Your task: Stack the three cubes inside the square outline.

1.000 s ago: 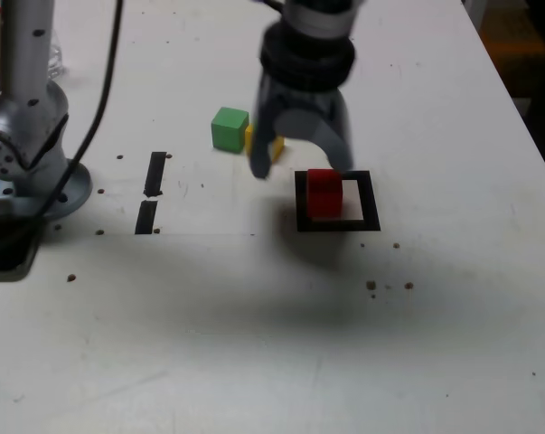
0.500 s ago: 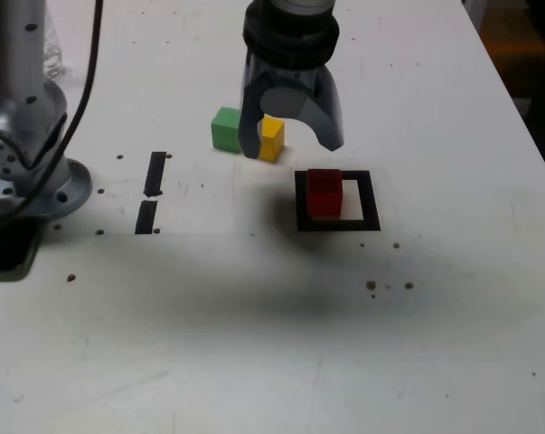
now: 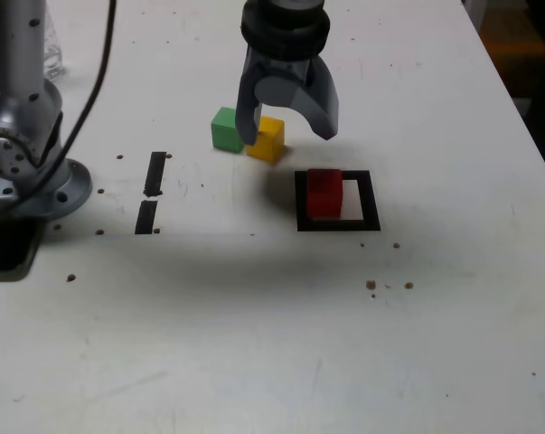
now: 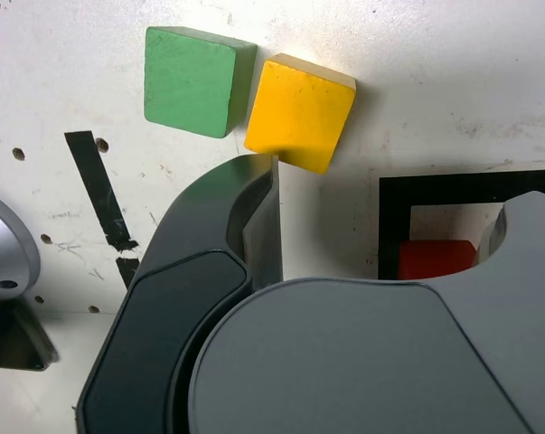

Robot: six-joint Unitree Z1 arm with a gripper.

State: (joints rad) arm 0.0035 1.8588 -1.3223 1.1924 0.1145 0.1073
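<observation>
The red cube [image 3: 324, 193] [image 4: 435, 258] stands inside the square outline [image 3: 372, 201] [image 4: 453, 185], toward the side at the exterior view's left. The yellow cube [image 3: 268, 141] [image 4: 301, 110] and the green cube [image 3: 225, 129] [image 4: 191, 81] sit side by side on the table, beyond the outline and to the exterior view's left of it. My gripper [image 3: 286, 136] hangs open and empty above the table between the yellow and red cubes. One of its fingers [image 4: 254, 217] ends right beside the yellow cube and partly hides it in the exterior view.
The arm's grey base [image 3: 28, 172] and a black cable stand at the exterior view's left. Two short black tape strips [image 3: 155, 174] [image 3: 145, 217] lie between base and cubes. Small dark specks [image 3: 371, 285] dot the white table. The table edge [image 3: 525, 117] runs along the exterior view's right.
My gripper has drawn back from the red cube toward the yellow one and its jaws have stayed about as wide open. The red cube stays in the outline.
</observation>
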